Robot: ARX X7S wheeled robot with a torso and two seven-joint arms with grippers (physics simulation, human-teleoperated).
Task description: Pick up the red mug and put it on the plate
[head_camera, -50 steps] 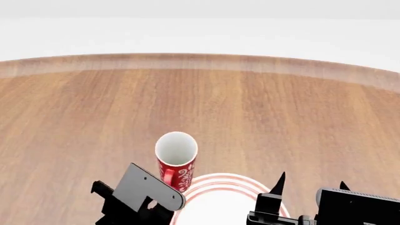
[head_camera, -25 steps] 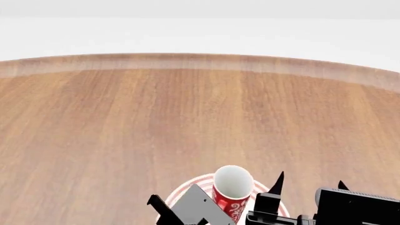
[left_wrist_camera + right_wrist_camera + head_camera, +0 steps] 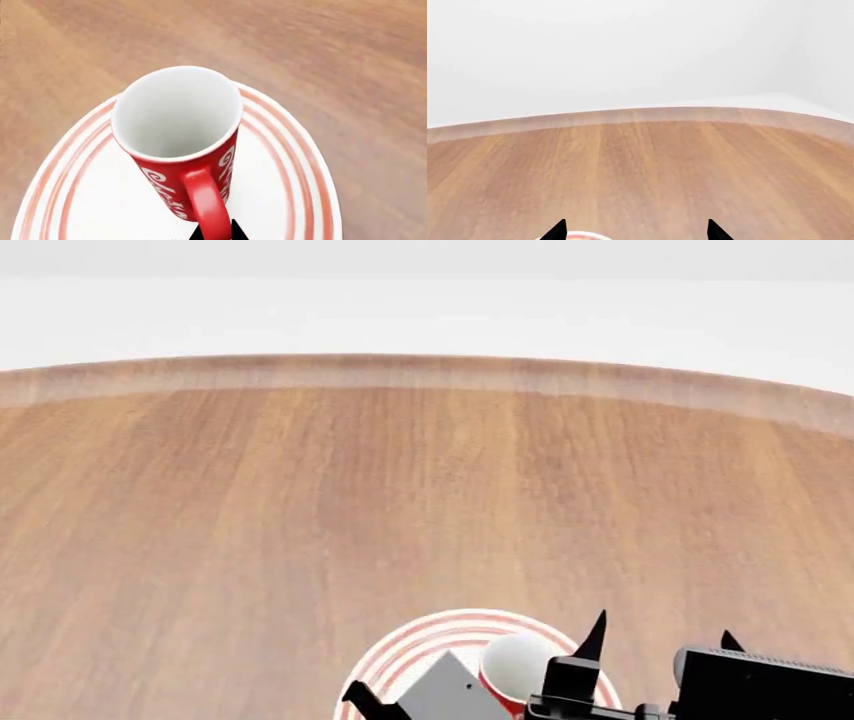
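Note:
The red mug (image 3: 180, 150) with white swirls and a white inside is upright over the middle of the white plate (image 3: 287, 170) with red rings. I cannot tell whether it touches the plate. My left gripper (image 3: 217, 234) is shut on the mug's red handle, its two black fingertips on either side of it. In the head view the mug (image 3: 514, 665) and plate (image 3: 414, 640) sit at the near edge, partly hidden by the left arm. My right gripper (image 3: 635, 231) is open and empty, just right of the plate (image 3: 570, 236).
The wooden table (image 3: 427, 490) stretches far ahead to a curved far edge (image 3: 427, 370). No other objects show on it. The right arm's black body (image 3: 761, 685) fills the near right corner.
My left gripper has carried the mug to the right and nearer, from left of the plate to over its middle. The right arm has not moved.

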